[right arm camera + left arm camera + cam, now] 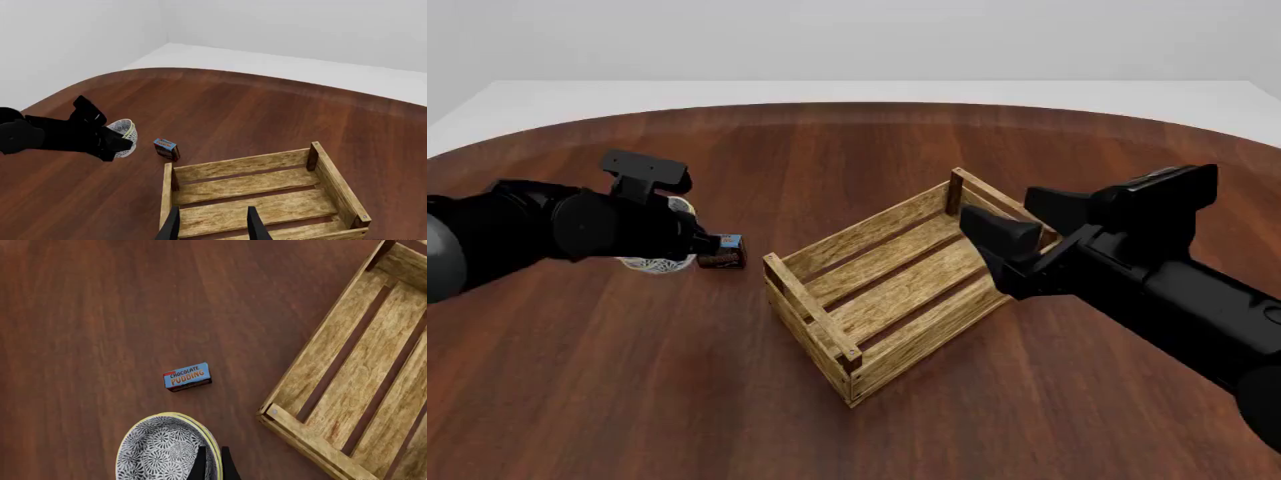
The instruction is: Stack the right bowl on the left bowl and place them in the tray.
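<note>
A bowl (160, 450) with a black-and-white patterned inside and a yellowish rim shows in the left wrist view. My left gripper (213, 467) is shut on its rim. Its edge shows a double line, and I cannot tell whether two bowls are nested. In the front view the bowl (654, 263) peeks out behind my left gripper (691, 243), left of the tray (827, 325). The tray is a light-wood slatted crate and holds nothing. My right gripper (213, 227) is open above the tray (267, 187), near its right end (1004, 250).
A small dark box (723, 255) labelled chocolate pudding (187, 376) lies on the dark wood table between the bowl and the tray. The box (166, 148) sits just beyond the tray's left corner. The round table's far edge (854, 105) meets a white floor.
</note>
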`<state>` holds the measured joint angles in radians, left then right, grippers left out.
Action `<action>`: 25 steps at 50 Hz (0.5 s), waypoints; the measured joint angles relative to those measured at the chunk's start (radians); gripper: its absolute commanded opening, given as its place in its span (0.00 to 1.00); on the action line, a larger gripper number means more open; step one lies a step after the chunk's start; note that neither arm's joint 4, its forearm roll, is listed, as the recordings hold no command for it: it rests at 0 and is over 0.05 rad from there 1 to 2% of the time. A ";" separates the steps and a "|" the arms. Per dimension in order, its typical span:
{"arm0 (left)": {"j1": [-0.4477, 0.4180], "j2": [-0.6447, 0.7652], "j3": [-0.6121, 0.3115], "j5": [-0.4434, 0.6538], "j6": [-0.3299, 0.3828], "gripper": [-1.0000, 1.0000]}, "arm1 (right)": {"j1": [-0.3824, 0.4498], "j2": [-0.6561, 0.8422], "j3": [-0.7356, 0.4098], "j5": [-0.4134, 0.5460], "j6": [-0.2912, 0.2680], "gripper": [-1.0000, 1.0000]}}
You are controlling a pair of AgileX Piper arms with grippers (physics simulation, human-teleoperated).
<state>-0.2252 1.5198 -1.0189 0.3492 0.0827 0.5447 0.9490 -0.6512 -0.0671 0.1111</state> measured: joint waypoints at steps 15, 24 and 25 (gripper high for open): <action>-0.051 0.018 -0.126 0.081 0.039 0.00 | -0.019 -0.034 -0.005 0.027 0.003 1.00; -0.072 0.039 -0.202 0.114 0.081 0.00 | -0.046 -0.052 -0.023 0.066 -0.014 1.00; -0.073 0.041 -0.207 0.117 0.084 0.00 | -0.049 -0.053 -0.025 0.070 -0.015 1.00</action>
<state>-0.2984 1.5606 -1.2263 0.4659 0.1672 0.4962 0.8962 -0.6760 0.0025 0.0957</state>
